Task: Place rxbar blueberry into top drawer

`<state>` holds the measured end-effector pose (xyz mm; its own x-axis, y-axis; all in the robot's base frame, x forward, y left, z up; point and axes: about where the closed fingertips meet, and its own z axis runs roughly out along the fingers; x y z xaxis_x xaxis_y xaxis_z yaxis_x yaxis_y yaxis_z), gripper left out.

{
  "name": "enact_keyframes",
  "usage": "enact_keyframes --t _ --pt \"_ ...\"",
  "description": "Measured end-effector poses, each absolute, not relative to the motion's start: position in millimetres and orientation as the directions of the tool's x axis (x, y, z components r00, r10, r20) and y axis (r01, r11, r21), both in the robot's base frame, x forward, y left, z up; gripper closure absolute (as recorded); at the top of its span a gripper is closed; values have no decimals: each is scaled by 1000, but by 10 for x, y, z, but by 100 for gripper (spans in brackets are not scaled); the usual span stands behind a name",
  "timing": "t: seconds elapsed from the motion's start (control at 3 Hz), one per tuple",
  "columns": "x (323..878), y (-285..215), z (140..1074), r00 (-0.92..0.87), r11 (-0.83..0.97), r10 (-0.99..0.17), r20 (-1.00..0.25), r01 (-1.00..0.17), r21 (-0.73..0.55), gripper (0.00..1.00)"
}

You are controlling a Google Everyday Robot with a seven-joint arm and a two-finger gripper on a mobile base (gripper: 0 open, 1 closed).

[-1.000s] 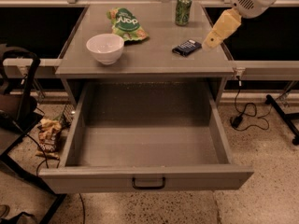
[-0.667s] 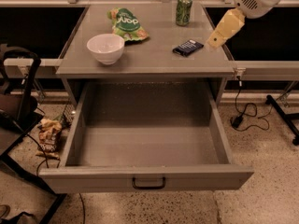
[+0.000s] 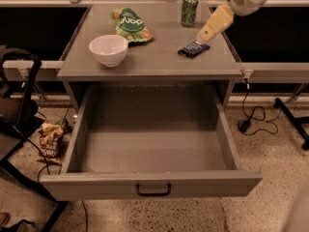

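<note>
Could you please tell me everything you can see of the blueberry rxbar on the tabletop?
The rxbar blueberry is a small, flat, dark navy bar in a slightly glossy wrapper with faint pale print. It lies flat and angled on the grey tabletop, toward its right side, nearer the camera than the green can. The gripper hangs over its far end; whether it touches the bar cannot be told. The bar is not yet in the open top drawer.

A robotics lab is suggested: grey metal worktop, cables trailed on speckled floor. An end effector is seen above the worktop's right side.
</note>
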<state>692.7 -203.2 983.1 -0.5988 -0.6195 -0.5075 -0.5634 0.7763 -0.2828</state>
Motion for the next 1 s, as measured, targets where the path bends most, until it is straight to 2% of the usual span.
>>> enact_keyframes --t 0.67,1.0 --pt "7607 -1856 9545 -820 943 -333 -466 -300 -146 0" --pt "7759 -1824 9383 -889 987 -154 -431 -116 -115 0"
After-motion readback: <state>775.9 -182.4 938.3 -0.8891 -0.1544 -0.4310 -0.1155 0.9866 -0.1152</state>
